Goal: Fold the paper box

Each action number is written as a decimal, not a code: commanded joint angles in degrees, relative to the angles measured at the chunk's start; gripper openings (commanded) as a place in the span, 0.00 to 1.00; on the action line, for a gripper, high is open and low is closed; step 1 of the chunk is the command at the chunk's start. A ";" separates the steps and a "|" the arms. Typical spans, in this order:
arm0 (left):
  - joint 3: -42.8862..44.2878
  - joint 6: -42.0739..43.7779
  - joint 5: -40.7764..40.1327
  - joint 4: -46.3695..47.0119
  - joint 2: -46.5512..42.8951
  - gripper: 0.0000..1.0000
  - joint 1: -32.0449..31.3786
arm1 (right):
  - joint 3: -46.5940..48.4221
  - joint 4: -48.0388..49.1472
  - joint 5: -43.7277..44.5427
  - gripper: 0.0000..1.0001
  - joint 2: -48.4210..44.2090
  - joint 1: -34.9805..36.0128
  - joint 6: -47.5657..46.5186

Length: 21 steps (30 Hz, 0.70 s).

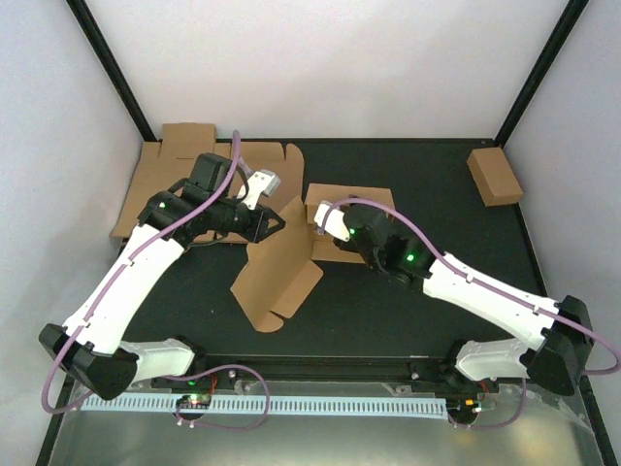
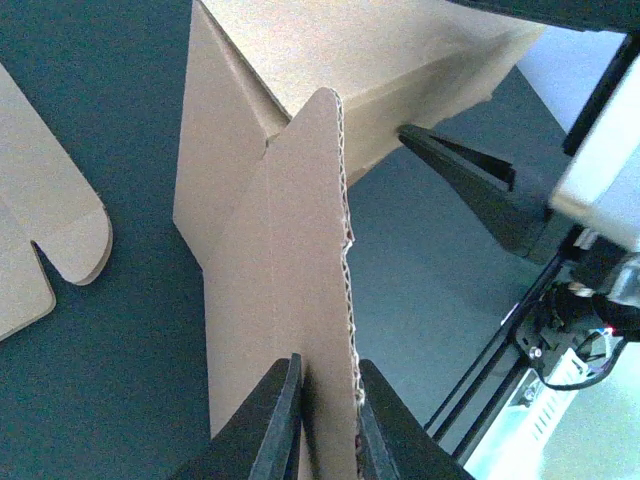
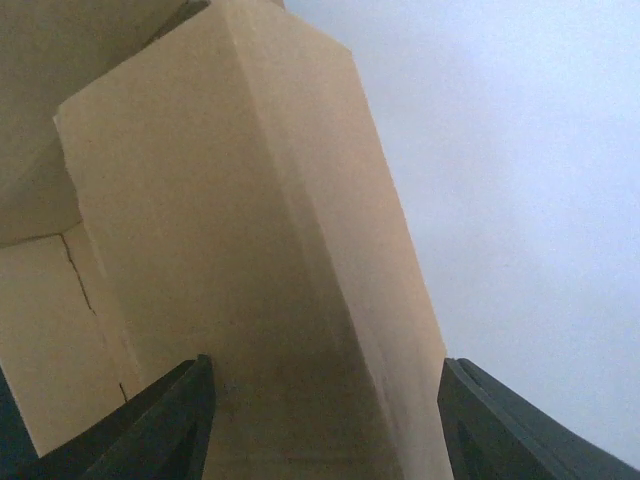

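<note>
The paper box (image 1: 277,267) is a brown corrugated die-cut mailer, partly folded, held up above mid-table with one panel hanging clear of the mat. My left gripper (image 1: 281,221) is shut on the edge of an upright flap; in the left wrist view the flap (image 2: 300,250) rises from between the two closed fingers of the left gripper (image 2: 328,365). My right gripper (image 1: 315,221) is open at the box's raised right part. In the right wrist view the folded box wall (image 3: 230,230) fills the space between the wide-apart fingers of the right gripper (image 3: 325,375). One right finger (image 2: 470,185) touches the box wall.
A second flat die-cut cardboard sheet (image 1: 160,180) lies at the back left, and its tab shows in the left wrist view (image 2: 40,270). A small closed brown box (image 1: 494,177) sits at the back right. White walls and black frame posts enclose the dark mat.
</note>
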 commanded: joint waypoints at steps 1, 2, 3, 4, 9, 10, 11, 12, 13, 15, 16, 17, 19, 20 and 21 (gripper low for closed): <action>1.62 0.87 3.54 0.67 0.47 0.14 -0.35 | -2.17 7.89 6.34 0.64 1.82 0.99 -4.23; 1.66 0.95 3.77 0.72 0.47 0.14 -0.35 | -2.47 8.50 6.20 0.64 2.00 1.16 -4.73; 1.67 1.04 3.82 0.72 0.47 0.13 -0.30 | -2.82 8.75 5.70 0.64 2.10 1.38 -5.26; 1.65 1.12 3.69 0.72 0.47 0.12 -0.35 | -3.40 9.23 5.32 0.65 1.94 1.58 -5.84; 1.90 1.48 2.86 0.30 0.69 0.10 -0.31 | -4.19 9.78 4.56 0.66 0.56 1.99 -7.04; 1.96 1.58 2.76 0.32 0.73 0.10 -0.35 | -3.85 9.19 3.76 0.66 0.18 1.94 -7.19; 1.97 1.58 2.76 0.41 0.74 0.10 -0.36 | -3.28 8.45 3.04 0.66 -0.28 1.96 -7.31; 1.99 1.59 2.68 0.51 0.78 0.10 -0.36 | -2.56 7.20 2.57 0.67 -0.46 1.96 -7.29; 2.07 1.58 2.63 0.63 0.82 0.10 -0.36 | -1.50 5.83 2.24 0.68 -0.55 1.94 -7.07; 2.46 1.59 2.66 0.43 0.99 0.09 -0.35 | 0.46 3.07 1.46 0.70 -0.99 1.99 -6.67; 2.59 1.62 2.67 0.27 1.07 0.09 -0.30 | 1.38 1.73 0.69 0.72 -1.26 1.99 -6.46; 2.74 1.59 2.56 0.09 1.04 0.09 -0.30 | 2.48 0.54 -0.18 0.74 -1.69 1.91 -6.17; 3.12 1.58 2.58 -0.25 0.96 0.09 -0.35 | 4.29 -2.48 -2.41 0.78 -2.39 1.90 -5.21; 3.22 1.60 2.42 -0.25 0.85 0.09 -0.36 | 5.34 -4.27 -3.94 0.79 -2.60 1.90 -4.55; 3.17 1.65 2.24 -0.25 0.71 0.09 -0.36 | 6.60 -6.14 -5.82 0.80 -2.81 1.86 -3.99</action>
